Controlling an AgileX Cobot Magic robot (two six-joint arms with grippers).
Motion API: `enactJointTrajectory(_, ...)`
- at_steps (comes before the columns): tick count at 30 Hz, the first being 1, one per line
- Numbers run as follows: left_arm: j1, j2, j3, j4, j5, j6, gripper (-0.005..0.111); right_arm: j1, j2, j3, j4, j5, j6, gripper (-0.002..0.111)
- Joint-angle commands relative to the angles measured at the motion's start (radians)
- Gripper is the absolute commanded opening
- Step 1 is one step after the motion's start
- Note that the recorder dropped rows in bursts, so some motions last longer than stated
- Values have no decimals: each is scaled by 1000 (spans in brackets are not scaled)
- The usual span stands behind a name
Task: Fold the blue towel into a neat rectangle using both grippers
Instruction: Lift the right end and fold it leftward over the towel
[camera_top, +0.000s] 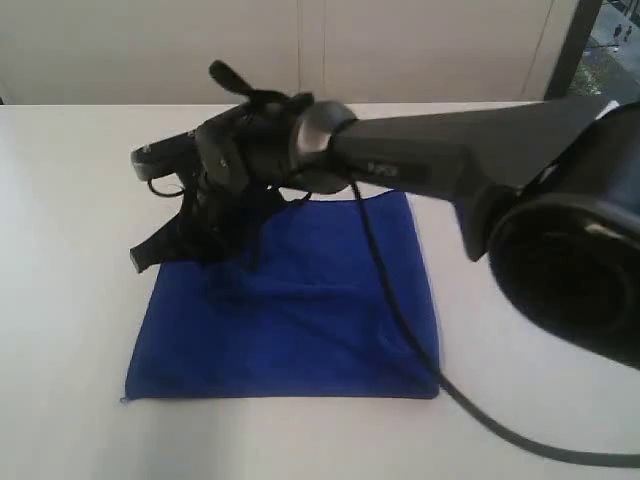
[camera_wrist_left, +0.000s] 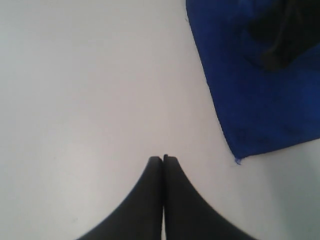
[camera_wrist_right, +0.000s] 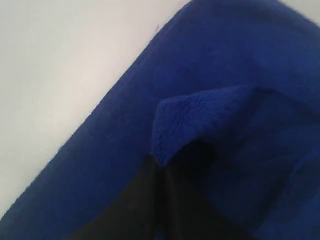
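The blue towel lies folded as a flat rectangle on the white table. My right gripper reaches across from the right to the towel's far left part. In the right wrist view it is shut on a raised flap of the blue towel. My left gripper is shut and empty over bare table beside the blue towel, short of a corner with a loose thread. The left gripper does not show in the exterior view.
The right arm's grey link and large black joint fill the right side. A black cable trails over the towel and off its near right corner. A pale wall stands behind the table.
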Motion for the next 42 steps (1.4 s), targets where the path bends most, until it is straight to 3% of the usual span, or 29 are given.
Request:
enactJointTrajectory(1,-1,-9,1,-6,6,-1,0,26,74,-90,-1,-3,1,0)
enactJointTrajectory(26,-1,-9,1,-6,6,-1,0,43,116,-125,122,-142,-49,1)
enactJointTrajectory(29,-1,-9,1,-6,6,-1,0,43,123,-125,128,-142,-49,10)
enactJointTrajectory(36,-1,-9,1,-6,6,-1,0,43,107,-127,142,-150,-49,49)
enactJointTrajectory(42,-1,-9,1,-6,6,-1,0,43,19,-127,143,-111,-48,52)
